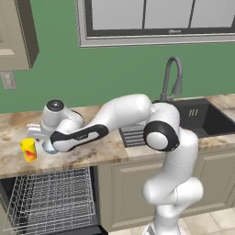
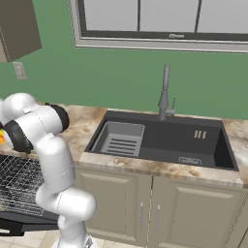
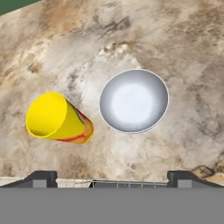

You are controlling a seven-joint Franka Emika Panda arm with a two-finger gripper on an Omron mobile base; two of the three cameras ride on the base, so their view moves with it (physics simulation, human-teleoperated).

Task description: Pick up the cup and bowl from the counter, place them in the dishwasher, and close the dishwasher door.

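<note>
Bowl [image 3: 134,101] on counter [image 3: 188,52] beneath spread claw [image 3: 112,177]; cup [image 3: 57,119] beside bowl.

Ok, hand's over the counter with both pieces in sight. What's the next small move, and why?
Probably shift the gripper sideways until it is centred over the cup, then descend. The hand view shows the jaws open with nothing between them, the cup and the bowl both upright on the counter, apart, and the dishwasher rack pulled out, waiting.
</note>
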